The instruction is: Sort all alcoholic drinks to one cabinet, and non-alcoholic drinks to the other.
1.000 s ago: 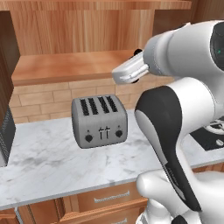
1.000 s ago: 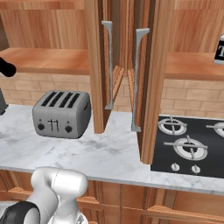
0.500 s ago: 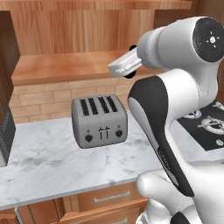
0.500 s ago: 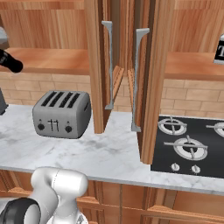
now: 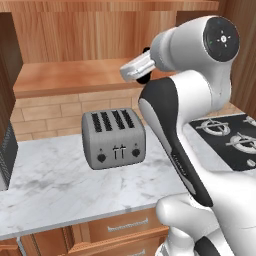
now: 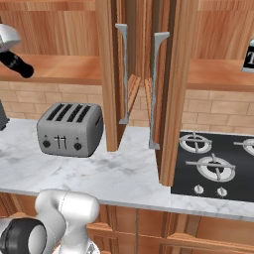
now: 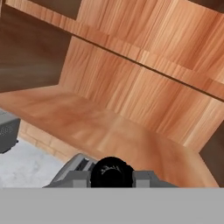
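Right now we carry the small black cola-shaped bottle (image 6: 16,64) in our gripper (image 7: 112,178), whose two fingers are drawn in close against its sides. Seen from the hand view, the bottle shows us only its round black end, dark and glossy, sitting between the fingertips at the bottom of the picture. From the right base view it reads as a short, all-black, slightly waisted cylinder, and its long axis lies tilted rather than upright, running from upper left near the hand down to the lower right, where its rounded free end points toward the cabinets' side. It hangs in the air well in front of the toaster (image 5: 113,138), which stands on the marble worktop (image 5: 55,180), and it sits level with the open wooden shelf (image 5: 75,75) of the left cabinet, still well short of that shelf's edge. Farther right, two cabinet doors (image 6: 111,74) stand swung open with their slim grey bar handles (image 6: 123,69) facing each other. Beyond them lies the black hob (image 6: 213,163), and on the far right shelf a black-labelled container (image 6: 249,57) shows at the picture's edge.
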